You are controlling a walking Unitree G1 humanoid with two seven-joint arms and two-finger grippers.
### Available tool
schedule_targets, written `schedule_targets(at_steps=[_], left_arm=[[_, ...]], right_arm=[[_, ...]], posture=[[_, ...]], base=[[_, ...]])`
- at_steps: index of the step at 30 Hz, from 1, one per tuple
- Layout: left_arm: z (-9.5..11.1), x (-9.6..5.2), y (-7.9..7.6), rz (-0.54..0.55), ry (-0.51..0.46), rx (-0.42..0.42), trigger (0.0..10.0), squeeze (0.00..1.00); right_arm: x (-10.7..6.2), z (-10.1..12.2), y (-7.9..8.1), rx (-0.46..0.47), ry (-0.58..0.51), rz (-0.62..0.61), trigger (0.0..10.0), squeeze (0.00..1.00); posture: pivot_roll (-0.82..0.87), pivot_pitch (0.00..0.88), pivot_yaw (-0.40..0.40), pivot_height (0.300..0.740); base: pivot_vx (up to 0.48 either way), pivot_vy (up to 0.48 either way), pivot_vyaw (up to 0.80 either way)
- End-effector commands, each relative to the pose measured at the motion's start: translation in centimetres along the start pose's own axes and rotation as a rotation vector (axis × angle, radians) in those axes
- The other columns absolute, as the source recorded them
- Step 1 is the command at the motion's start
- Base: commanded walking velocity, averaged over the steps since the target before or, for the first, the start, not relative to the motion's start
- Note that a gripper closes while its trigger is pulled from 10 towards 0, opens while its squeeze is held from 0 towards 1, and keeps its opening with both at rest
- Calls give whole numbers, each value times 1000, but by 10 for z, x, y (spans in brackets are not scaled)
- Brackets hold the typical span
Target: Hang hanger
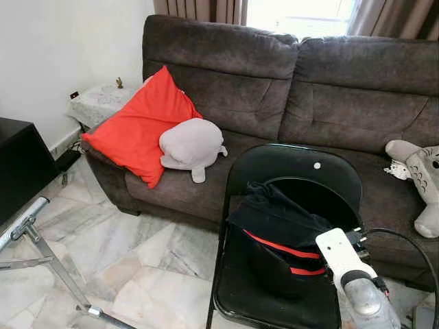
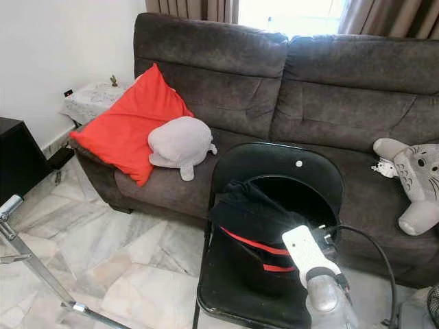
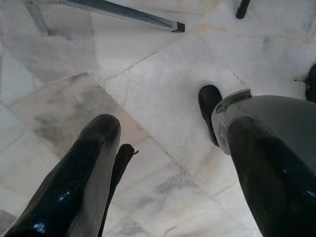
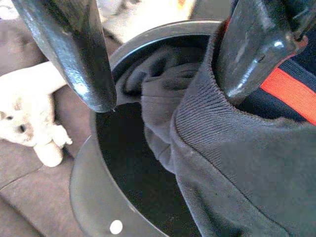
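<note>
The right end effector (image 4: 163,64), fingers spread apart, hovers at the black garment (image 1: 278,223) heaped on the folding chair (image 1: 302,171). The left end effector (image 3: 173,168) hangs released above the floor (image 3: 148,64).

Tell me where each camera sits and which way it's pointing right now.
Left eye: on the head, looking down at the folding chair, dark garment and sofa; right arm shows.
Right eye: same head, same scene.
Left wrist: along the open left hand, at marble floor; a robot foot shows.
Right wrist: along the open right hand, at the garment.
Head and right wrist views share chair and garment.
</note>
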State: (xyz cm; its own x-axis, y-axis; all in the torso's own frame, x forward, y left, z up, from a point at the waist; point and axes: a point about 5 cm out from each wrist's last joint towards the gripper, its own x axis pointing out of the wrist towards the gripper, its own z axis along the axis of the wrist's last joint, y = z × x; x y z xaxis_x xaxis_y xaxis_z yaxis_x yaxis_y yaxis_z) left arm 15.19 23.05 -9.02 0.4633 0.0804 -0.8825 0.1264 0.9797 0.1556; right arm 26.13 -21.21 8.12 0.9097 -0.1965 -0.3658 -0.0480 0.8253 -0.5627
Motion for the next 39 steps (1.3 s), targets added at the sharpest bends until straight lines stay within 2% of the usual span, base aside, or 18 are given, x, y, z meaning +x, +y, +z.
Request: schedule_targets(at_steps=[1,2,5,14,19,21,29,31,32,34,39], left_arm=[[-4,-1,3,2,20,22,10000,0],[-3,-1,3,1,19,25,10000,0],[-3,-1,3,0,18,28,10000,0],[-1,-1,4,3,16,30,10000,0],[-1,-1,4,4,15,32,10000,0],[-1,0,4,3,15,36,10000,0],[-1,-1,5,5,16,36,10000,0],[-1,-1,5,6,16,37,10000,0],[-1,-1,5,6,16,38,10000,0],[-1,-1,5,7,16,37,10000,0],[-1,-1,4,6,17,38,10000,0]], right_arm=[[0,-4,2,104,4,13,10000,0],[1,-4,5,172,8,26,10000,0],[1,-6,8,245,24,44,10000,0],[2,-20,11,317,109,10,10000,0],[5,-22,10,380,93,-2,10000,0],[7,-12,10,427,19,21,10000,0],[11,-3,15,428,-33,52,10000,0],[12,-2,19,435,-36,100,10000,0],[13,-4,22,430,-21,124,10000,0],[15,-15,22,420,53,89,10000,0],[19,-23,18,440,75,59,10000,0]], posture=[[-18,0,41,740],[-18,0,42,740],[-17,0,44,740],[-16,0,48,740],[-15,0,49,740],[-13,0,50,740],[-10,0,51,740],[-13,0,52,740],[-12,0,51,740],[-10,0,51,740],[-7,0,50,740]], base=[[0,0,0],[0,0,0],[0,0,0],[0,0,0],[0,0,0],[0,0,0],[0,0,0],[0,0,0],[0,0,0],[0,0,0],[0,0,0]])
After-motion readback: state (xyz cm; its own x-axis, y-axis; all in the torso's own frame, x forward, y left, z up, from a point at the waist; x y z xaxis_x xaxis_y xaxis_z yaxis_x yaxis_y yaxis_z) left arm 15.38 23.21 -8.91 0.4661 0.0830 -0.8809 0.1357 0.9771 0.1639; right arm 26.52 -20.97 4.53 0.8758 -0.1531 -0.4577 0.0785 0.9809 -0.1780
